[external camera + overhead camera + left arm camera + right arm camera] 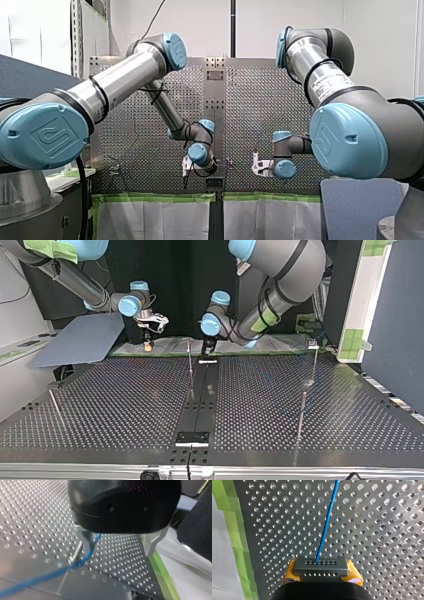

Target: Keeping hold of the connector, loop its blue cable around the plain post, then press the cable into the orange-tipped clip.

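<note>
Perforated table (125, 390) with green tape (237, 530): my right tool (322, 572) clamps the connector (322, 566), my left tool (117, 545) gapes.

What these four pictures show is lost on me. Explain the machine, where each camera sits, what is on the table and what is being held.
Two robot arms work at a metal table full of small holes. The front view looks from behind the arms. The top view faces them from across the table, so the sides swap there. The other two cameras ride on the arms' wrists and look along the grippers. Thin upright posts stand on the table. My right gripper, with yellow pads, is shut on a grey connector, and its blue cable runs away over the table. My left gripper is open, and the blue cable passes close beside one of its fingers.
</note>
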`<state>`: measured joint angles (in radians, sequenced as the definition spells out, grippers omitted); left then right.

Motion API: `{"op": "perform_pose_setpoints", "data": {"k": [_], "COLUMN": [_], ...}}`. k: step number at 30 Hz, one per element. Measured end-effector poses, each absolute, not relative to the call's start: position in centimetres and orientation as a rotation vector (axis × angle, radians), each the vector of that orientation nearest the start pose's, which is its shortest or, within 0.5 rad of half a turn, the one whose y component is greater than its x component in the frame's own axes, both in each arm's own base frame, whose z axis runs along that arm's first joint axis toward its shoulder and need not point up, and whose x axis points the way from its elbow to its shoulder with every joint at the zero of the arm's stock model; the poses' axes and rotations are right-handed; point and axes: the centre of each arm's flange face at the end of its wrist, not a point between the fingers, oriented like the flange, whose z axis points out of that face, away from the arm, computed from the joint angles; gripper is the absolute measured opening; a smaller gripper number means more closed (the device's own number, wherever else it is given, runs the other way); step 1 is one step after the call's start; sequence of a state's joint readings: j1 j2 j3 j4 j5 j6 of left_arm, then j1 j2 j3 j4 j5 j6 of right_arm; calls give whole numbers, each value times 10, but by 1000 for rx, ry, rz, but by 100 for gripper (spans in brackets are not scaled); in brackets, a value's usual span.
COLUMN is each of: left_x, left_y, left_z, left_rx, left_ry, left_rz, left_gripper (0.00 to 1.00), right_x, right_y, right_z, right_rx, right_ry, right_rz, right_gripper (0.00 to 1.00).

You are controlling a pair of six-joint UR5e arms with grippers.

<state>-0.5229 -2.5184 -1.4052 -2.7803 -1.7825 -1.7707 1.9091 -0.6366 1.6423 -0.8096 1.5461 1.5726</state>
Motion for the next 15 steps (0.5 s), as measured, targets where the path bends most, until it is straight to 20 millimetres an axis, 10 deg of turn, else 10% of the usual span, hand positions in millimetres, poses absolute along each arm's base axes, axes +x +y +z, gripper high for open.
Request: {"op": "perform_pose_setpoints", "data": {"k": [15], "left_x": [478], "left_y": [-454], "left_z": [58], "left_rx": [278], "left_ry": [1845], "left_rz": [-355], "left_gripper": [100], "right_x": [337], "right_y": [-547], "right_z": [-35], "right_rx": [1651], "right_ry": [-1147], "right_rz": [1341], "right_gripper": [0]}}
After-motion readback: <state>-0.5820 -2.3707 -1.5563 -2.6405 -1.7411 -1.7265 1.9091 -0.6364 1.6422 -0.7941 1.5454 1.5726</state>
